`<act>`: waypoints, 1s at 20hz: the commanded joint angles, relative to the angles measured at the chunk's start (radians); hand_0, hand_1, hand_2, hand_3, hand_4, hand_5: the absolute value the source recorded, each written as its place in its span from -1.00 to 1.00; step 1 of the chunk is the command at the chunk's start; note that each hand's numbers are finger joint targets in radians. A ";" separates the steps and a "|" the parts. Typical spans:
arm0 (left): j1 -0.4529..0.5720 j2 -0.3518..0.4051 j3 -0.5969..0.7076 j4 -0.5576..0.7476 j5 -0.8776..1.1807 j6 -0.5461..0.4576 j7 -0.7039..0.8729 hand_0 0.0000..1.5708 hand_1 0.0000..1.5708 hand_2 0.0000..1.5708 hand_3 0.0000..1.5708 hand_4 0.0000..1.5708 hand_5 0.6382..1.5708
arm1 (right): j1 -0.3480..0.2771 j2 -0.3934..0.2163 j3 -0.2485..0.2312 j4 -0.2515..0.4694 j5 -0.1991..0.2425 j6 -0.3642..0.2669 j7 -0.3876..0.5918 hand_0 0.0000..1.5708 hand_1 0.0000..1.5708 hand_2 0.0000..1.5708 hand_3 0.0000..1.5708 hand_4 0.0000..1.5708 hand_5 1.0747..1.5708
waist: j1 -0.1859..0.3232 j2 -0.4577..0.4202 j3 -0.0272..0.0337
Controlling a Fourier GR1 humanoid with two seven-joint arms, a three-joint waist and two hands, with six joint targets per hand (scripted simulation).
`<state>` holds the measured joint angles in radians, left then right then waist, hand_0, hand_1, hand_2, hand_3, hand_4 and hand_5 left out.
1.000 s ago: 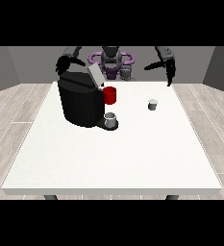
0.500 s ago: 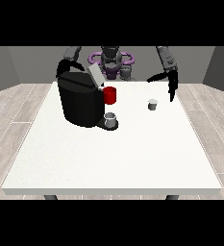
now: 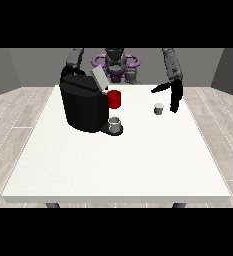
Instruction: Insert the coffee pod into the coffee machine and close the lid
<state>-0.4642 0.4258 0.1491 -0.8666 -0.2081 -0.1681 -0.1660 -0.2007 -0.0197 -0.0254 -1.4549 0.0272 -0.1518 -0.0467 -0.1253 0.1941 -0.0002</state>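
Note:
A black coffee machine (image 3: 84, 106) stands on the left half of the white table (image 3: 118, 165), its grey lid (image 3: 98, 78) tilted up and open. A red part (image 3: 114, 99) sticks out at its front, and a small grey cup (image 3: 115, 124) sits on its base. The small grey coffee pod (image 3: 159, 108) stands upright on the table to the right. The hand at the view's right (image 3: 174, 95) hangs just right of the pod, fingers straight and pointing down, thumb spread towards the pod, holding nothing. The hand at the view's left (image 3: 68, 71) is behind the machine, mostly hidden.
The robot's torso (image 3: 115, 64) with purple rings is at the table's far edge. Bare tabletop stretches in front of the machine and the pod. Wooden floor surrounds the table.
The hand at the view's right has come down and forward from shoulder height to table level beside the pod. The pod and the machine have not moved; the other hand has sunk a little lower behind the machine.

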 commanded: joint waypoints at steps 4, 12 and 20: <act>-0.045 -0.016 -0.012 0.141 -0.082 0.064 -0.027 -0.18 -0.18 -0.09 -0.56 -1.00 1.00 | 0.007 0.010 0.017 0.032 0.017 -0.006 -0.004 -1.00 -1.00 -1.00 -1.00 -0.46 1.00 | -0.012 -0.004 -0.0001; -0.082 0.075 -0.035 0.235 -0.182 0.081 -0.080 -0.24 -0.24 -0.09 -0.40 -1.00 1.00 | -0.009 0.005 0.013 -0.003 0.001 -0.003 0.016 -1.00 -1.00 -1.00 -1.00 -0.39 1.00 | -0.041 0.028 -0.0003; -0.136 0.017 -0.048 0.279 -0.268 0.274 -0.125 -0.08 -0.08 0.08 -0.21 -0.81 1.00 | 0.002 0.019 0.045 0.004 0.017 -0.022 -0.035 -1.00 -1.00 -1.00 -1.00 -0.35 1.00 | -0.058 0.068 -0.0003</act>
<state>-0.5633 0.4643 0.0924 -0.6099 -0.4492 0.0167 -0.2860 -0.2038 -0.0140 0.0100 -1.4614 0.0351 -0.1643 -0.0351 -0.1683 0.2285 0.0001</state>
